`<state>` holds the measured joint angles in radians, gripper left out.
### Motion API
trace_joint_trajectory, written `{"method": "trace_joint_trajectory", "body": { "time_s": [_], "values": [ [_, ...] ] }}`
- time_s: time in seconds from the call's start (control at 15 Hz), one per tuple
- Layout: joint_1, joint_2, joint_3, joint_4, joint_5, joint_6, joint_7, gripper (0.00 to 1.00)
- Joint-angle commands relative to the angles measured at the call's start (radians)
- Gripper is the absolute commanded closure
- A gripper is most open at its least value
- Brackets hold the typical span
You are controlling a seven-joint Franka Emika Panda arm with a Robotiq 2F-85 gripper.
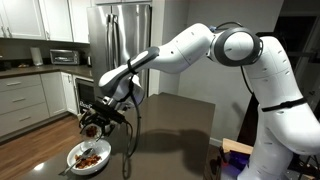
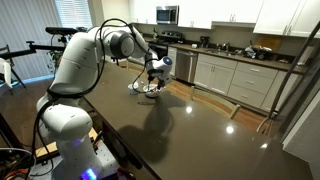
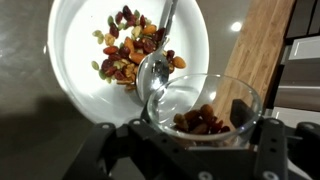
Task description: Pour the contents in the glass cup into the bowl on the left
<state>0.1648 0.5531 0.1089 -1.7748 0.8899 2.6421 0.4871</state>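
Pour looks under way, not done, as we judge it. The tool holds the cup by its sides, jaws narrowed onto the glass, one finger on each side. The cup is tipped, mouth towards the bowl. A clump of reddish-brown bits sits in the cup against its lower wall, so there is content left to empty. The bowl holds a mix of nuts and dried fruit, plus a spoon. We cannot tell whether any of that mix came from the cup.

In the wrist view the cup's lip overlaps the bowl's rim, just beside the spoon's scoop. In an exterior view the tool hangs above the bowl and slightly to its right, apart from it. The bowl rests near the left edge of the worktop.

Left to do, in our reading: tip further until the bits slide out.
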Motion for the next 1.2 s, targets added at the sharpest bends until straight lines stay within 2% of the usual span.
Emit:
{"method": "trace_joint_trajectory", "body": {
  "time_s": [0.0,0.47,0.73,0.8,0.87,0.93,1.13],
  "values": [
    [-0.005,-0.011,0.028,-0.014,0.031,0.07,-0.069,0.47],
    [-0.019,-0.023,0.073,-0.036,0.06,0.165,-0.155,0.47],
    [-0.042,-0.035,0.11,-0.058,0.115,0.213,-0.228,0.47],
    [-0.043,-0.041,0.102,-0.063,0.112,0.183,-0.213,0.47],
    [-0.009,-0.004,0.072,-0.026,0.076,0.182,-0.167,0.47],
    [-0.009,-0.003,0.071,-0.027,0.077,0.181,-0.167,0.22],
    [-0.007,0.002,0.07,-0.027,0.077,0.181,-0.167,0.22]
  ]
}}
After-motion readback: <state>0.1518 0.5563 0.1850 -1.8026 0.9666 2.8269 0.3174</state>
